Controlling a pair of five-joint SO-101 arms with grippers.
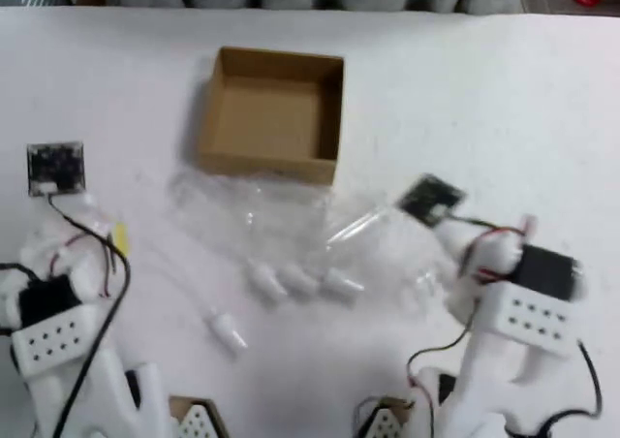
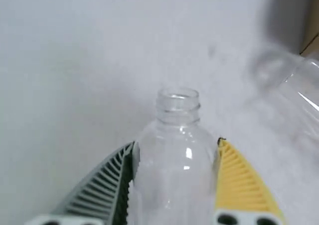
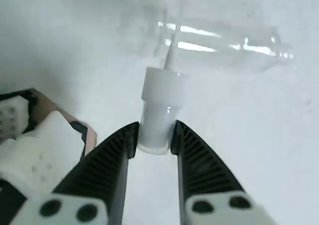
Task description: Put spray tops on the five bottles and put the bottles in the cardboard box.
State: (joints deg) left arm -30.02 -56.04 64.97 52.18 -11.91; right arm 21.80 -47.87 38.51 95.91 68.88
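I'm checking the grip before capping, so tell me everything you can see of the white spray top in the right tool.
The white plastic spray top has a wide round collar on a narrower cylinder, with a thin dip tube running from the collar end. The right tool is shut on the narrower part, its black ribbed fingers pressing either side.

My left gripper (image 2: pixel 176 144) clamps a bottle (image 2: pixel 177 110); my right gripper (image 3: pixel 155 128) pinches a spray top (image 3: pixel 160 93). Left arm (image 1: pixel 53 327) and right arm (image 1: pixel 523 307) stand well apart.

The white table (image 1: pixel 504 89) carries an open brown cardboard box (image 1: pixel 266 162). Clear plastic bottles (image 1: pixel 242 210) lie just in front of the box. White spray tops (image 1: pixel 300 283) lie farther out on that same side.
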